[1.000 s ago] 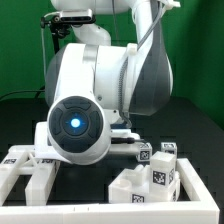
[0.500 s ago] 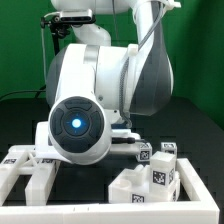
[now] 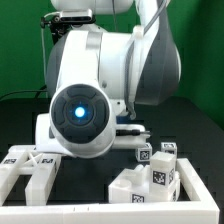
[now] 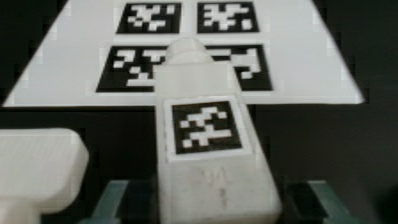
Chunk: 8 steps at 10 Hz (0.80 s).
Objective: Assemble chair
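In the wrist view a chunky white chair bar (image 4: 214, 150) with a square marker tag runs out from between my fingers, over the dark table. My gripper (image 4: 217, 205) is shut on this bar, one teal finger (image 4: 118, 200) on each side of it. Another rounded white chair part (image 4: 36, 170) lies right beside the bar. In the exterior view more white chair parts with tags (image 3: 150, 178) lie at the lower right, and one (image 3: 35, 165) at the lower left. The arm's bulky body (image 3: 85, 110) hides the gripper and the held bar there.
The marker board (image 4: 71, 70) with several tags lies flat just beyond the bar's tip. A low white wall (image 3: 195, 195) edges the exterior view's right front. A green backdrop stands behind the arm.
The arm's big round joint has shifted up and toward the exterior view's right. The loose chair parts on the table have not moved.
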Motion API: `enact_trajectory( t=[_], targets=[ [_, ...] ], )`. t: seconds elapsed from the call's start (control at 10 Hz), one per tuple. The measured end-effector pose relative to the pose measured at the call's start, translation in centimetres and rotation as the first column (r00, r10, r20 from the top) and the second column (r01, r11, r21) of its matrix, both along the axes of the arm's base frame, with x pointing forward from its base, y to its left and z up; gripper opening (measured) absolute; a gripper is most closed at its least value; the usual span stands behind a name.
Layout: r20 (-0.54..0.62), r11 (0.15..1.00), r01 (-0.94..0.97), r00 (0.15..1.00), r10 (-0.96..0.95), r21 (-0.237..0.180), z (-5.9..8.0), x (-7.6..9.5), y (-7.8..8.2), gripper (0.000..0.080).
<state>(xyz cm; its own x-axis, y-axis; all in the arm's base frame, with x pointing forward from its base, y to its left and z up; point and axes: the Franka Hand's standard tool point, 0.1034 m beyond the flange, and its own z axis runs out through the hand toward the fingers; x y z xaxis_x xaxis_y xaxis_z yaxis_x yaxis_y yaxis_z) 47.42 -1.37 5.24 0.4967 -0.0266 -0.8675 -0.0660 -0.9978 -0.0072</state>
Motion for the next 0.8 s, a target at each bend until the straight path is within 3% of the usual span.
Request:
enact_trajectory(
  t=[0.2, 0.4, 0.6, 0.8],
  targets=[
    [0.011, 1.0, 0.007, 1.0, -0.007, 0.002, 2.8, 1.8, -0.3, 0.0291],
    [0.048, 1.0, -0.004, 0.999, 0.004, 0.006, 3.2, 2.1, -1.9, 0.0291],
    [0.065, 1.0, -0.005, 0.998, 0.005, 0.003, 3.0, 2.2, -1.8, 0.0291],
    [0.177, 1.0, -0.01, 0.984, 0.011, -0.005, 2.7, 3.8, -1.7, 0.0291]
  ],
)
